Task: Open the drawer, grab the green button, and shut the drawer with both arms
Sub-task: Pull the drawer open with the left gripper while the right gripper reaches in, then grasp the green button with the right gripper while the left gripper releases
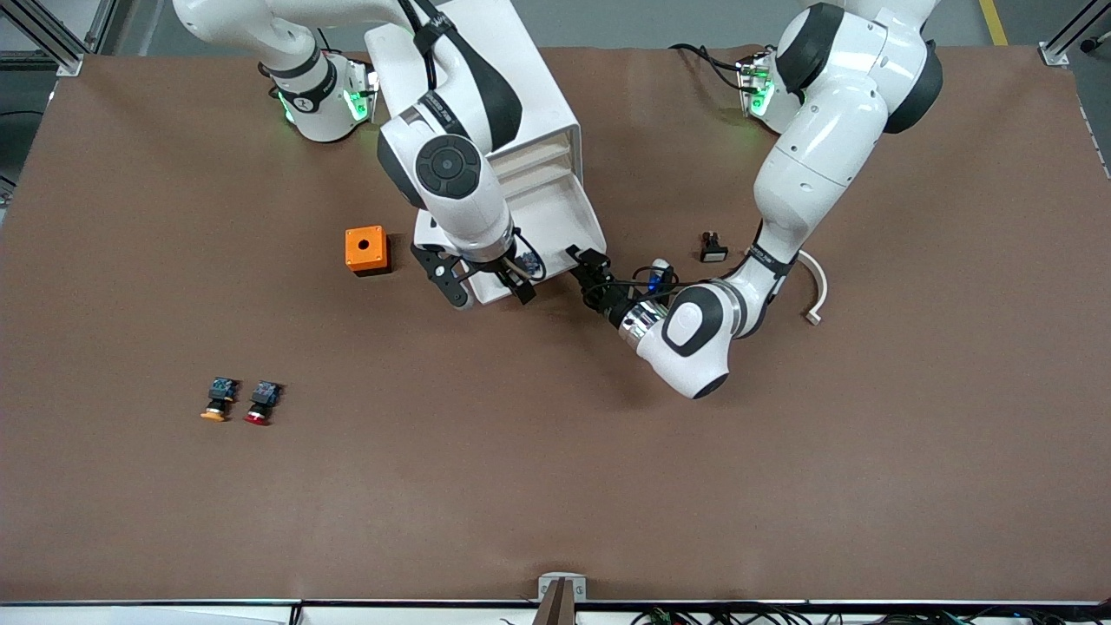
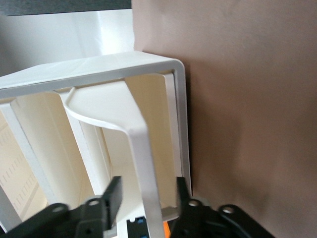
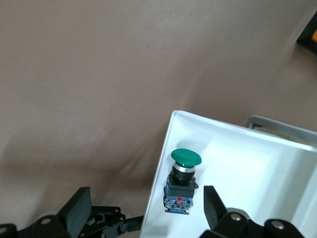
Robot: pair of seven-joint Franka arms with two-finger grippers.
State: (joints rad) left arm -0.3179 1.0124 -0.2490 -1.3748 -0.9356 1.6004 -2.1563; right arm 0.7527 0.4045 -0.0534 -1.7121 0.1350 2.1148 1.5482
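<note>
My right gripper (image 3: 143, 208) hangs spread over the open drawer (image 1: 555, 217), both fingers still higher than the green button (image 3: 182, 184). My left gripper (image 1: 590, 276) crowds the drawer's corner at four o'clock of the button. Bare table (image 1: 521, 451) lies at six o'clock.

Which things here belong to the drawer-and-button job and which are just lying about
Job: drawer, pulled out; green button inside it; right gripper over it, open; left gripper at the drawer front, open.

Lying about: orange box, orange-capped button, red-capped button, small black part, white curved piece.
</note>
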